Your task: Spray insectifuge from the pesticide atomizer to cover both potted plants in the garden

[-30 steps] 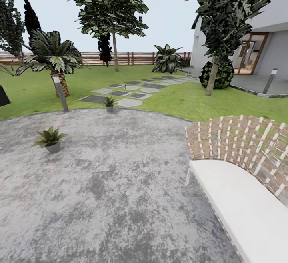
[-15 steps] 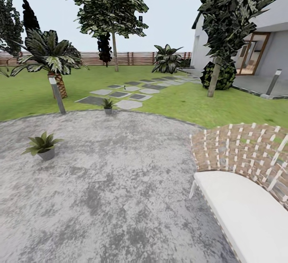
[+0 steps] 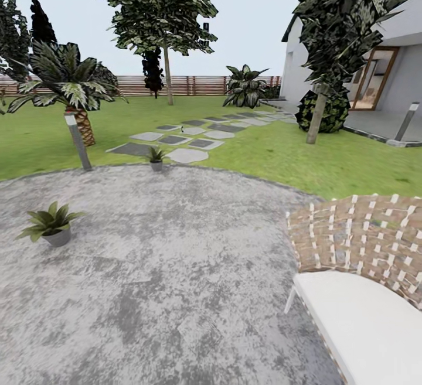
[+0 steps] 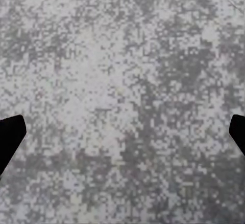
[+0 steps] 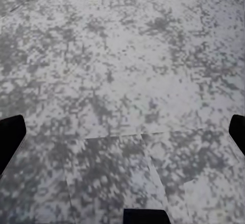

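Two potted plants stand on the round grey patio: the nearer potted plant at the left, the farther potted plant at the patio's far rim. Beyond it, a tiny slender upright thing on the stepping stones looks like the pesticide atomizer, far from both arms. In the left wrist view my left gripper is open over bare paving, with its black fingertips at the picture's edges. My right gripper is likewise open above the paving, holding nothing.
A wicker chair with a white cushion fills the near right. A grey lamp post and a palm stand at the patio's left rim. Stepping stones lead across the lawn towards the house. A slatted fence closes the back.
The whole head view has shifted: the plants sit lower and further left, the chair lower and further right, so the camera has moved. No object has moved.
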Motion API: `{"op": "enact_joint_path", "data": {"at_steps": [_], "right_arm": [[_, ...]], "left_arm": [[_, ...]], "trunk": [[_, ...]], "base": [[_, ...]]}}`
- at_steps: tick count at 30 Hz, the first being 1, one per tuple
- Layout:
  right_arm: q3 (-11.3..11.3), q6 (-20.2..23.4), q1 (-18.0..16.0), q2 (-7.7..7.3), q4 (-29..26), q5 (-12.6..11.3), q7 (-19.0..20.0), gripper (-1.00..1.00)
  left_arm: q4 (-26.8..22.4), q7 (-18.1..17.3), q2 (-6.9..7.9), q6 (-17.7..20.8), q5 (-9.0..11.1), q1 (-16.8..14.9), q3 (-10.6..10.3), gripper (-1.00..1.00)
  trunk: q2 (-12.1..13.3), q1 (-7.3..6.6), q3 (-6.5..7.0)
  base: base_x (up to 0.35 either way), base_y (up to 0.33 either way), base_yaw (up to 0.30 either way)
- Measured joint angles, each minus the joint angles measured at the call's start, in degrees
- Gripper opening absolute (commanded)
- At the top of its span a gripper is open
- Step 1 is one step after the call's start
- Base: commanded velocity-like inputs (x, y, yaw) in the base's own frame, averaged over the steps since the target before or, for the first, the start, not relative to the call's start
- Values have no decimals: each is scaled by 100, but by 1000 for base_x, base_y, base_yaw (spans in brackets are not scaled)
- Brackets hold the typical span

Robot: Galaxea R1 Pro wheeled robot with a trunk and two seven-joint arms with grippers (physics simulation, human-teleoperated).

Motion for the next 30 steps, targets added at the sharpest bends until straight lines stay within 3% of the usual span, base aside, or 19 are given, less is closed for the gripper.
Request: {"op": "enact_joint_path", "data": {"at_steps": [30], "right_arm": [[0,0,0,0,0,-1,0,100]], "left_arm": [[-1,0,-8,0,-1,-8,0,100]], "trunk": [[0,0,0]], "base": [[339,0,0]]}}
